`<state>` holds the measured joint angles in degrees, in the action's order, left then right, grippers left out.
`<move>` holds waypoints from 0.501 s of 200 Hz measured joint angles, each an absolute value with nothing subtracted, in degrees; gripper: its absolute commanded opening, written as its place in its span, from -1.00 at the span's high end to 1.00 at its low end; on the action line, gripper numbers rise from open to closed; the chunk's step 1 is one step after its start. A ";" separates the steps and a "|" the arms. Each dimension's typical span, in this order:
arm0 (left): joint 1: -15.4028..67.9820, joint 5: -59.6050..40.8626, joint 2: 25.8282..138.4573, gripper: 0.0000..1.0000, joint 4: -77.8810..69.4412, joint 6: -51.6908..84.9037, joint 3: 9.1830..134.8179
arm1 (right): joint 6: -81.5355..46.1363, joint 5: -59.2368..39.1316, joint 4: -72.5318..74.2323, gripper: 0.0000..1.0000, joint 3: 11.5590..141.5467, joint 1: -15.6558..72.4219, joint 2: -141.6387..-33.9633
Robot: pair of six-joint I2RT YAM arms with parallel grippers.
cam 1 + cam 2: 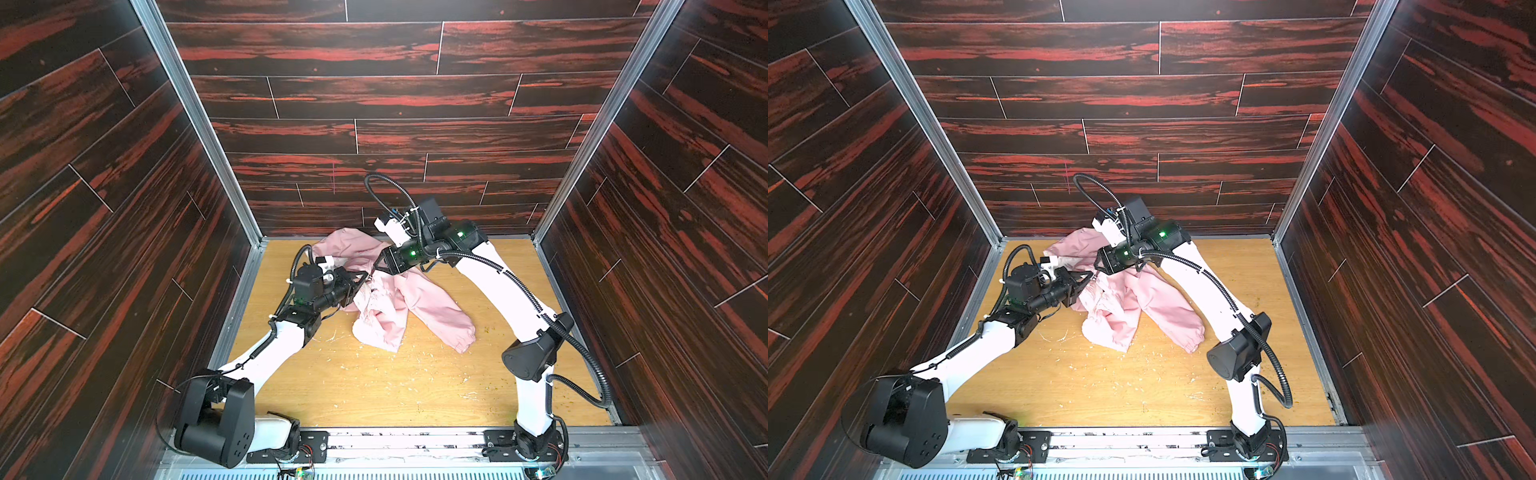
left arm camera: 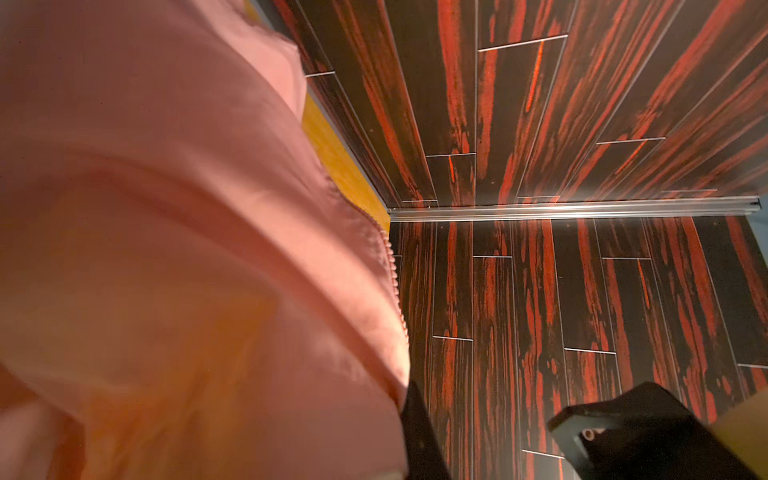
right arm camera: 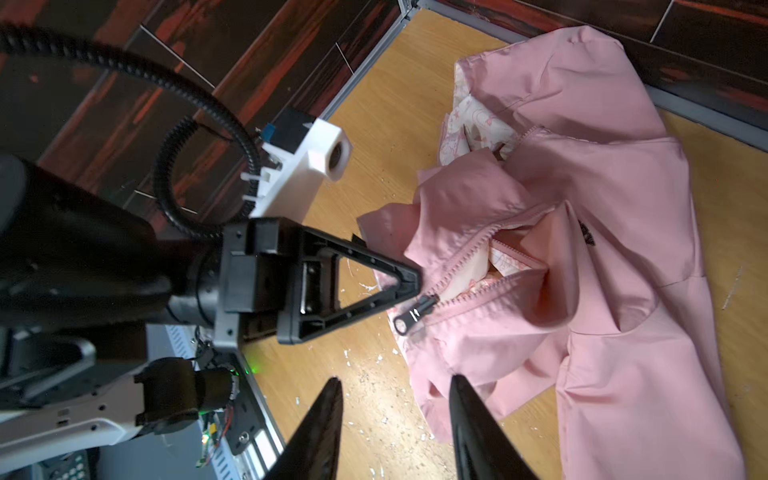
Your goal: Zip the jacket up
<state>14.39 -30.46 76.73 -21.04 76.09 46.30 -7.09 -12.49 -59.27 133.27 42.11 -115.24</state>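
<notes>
Currently on the bench (image 1: 374, 386):

- Jacket (image 1: 415, 299) (image 1: 1142, 299): pale pink and crumpled, lying toward the back wall near mid-width. One sleeve, with a gathered cuff (image 1: 461, 338), trails toward the right arm's side. The front is unzipped, and the two rows of teeth part to show pale lining.
- Logo (image 3: 587, 235): small and dark, on the chest.
- Zipper pull (image 3: 415, 316): black, at the low end of the teeth.
- Left end effector (image 3: 413, 282) (image 1: 365, 274): clenched, with its tips just beside the pull. It is apparently pinching the jacket's edge, though the contact itself is hard to see. Pink cloth and zipper teeth (image 2: 392, 266) fill much of the left wrist view.
- Right end effector (image 3: 395, 379) (image 1: 1098, 266): released, grasping nothing. It is poised above the jacket's edge, near the left one.
- White flecks (image 1: 345, 368): scattered on the bench.
</notes>
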 measured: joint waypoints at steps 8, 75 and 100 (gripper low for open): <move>14.13 -31.14 76.53 1.00 -19.62 76.36 46.89 | -6.52 -12.25 -59.29 0.10 132.92 42.35 -115.24; 13.39 -36.49 76.01 1.00 -10.00 76.75 52.07 | -4.29 -9.41 -60.14 0.08 132.35 46.72 -117.14; 13.34 -38.35 76.01 1.00 -7.70 76.73 53.23 | -4.01 -8.71 -60.47 0.07 132.66 47.42 -119.13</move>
<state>13.34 -38.35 76.01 -7.70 76.73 53.23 -4.01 -8.71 -60.47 132.66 47.42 -119.13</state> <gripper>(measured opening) 0.080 0.461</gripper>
